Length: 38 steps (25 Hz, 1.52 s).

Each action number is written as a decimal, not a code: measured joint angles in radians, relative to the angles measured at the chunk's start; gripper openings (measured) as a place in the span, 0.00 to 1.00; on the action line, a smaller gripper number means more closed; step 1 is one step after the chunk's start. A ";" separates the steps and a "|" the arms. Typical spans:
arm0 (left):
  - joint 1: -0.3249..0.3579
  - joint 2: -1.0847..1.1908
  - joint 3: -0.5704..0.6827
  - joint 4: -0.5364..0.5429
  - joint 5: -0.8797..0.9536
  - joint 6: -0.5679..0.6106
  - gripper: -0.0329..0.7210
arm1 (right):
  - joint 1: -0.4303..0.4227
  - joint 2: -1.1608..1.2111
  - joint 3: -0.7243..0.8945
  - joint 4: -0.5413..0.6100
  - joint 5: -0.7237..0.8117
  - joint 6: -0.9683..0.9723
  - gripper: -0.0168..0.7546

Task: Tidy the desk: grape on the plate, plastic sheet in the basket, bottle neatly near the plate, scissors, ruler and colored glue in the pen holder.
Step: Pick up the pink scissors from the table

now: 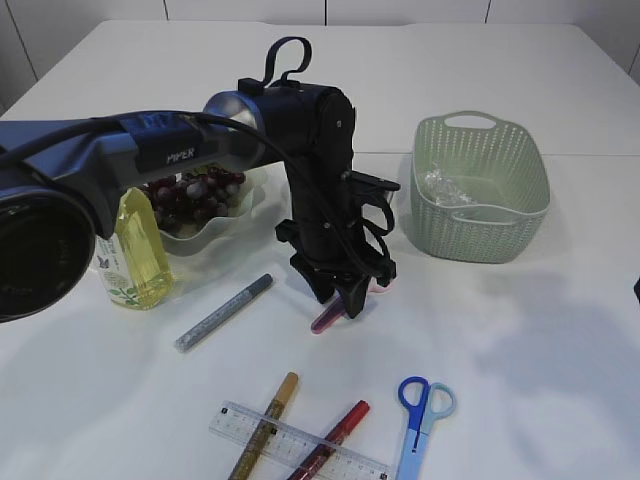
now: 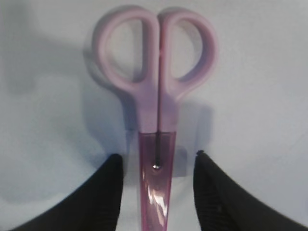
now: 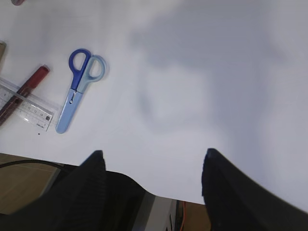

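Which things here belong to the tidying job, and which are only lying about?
Job:
grapes on plate
bottle
basket holding plastic sheet
pink scissors
blue scissors
ruler
glue pens

Lying about:
nothing seen

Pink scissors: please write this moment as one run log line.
left gripper: open, astride pink scissors | right gripper: open, empty | grapes: on plate

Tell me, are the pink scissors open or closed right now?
Closed. In the left wrist view the pink scissors lie flat with both handle loops touching and the blades together inside a translucent cover, between the open left gripper fingers.
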<state>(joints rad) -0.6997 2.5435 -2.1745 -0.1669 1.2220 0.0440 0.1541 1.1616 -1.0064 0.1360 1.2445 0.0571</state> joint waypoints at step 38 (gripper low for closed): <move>-0.024 0.027 -0.028 0.106 0.006 -0.068 0.42 | 0.000 0.000 0.000 0.000 0.000 -0.004 0.66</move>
<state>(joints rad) -0.7232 2.5709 -2.2025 -0.0608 1.2277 -0.0244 0.1541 1.1616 -1.0064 0.1360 1.2445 0.0534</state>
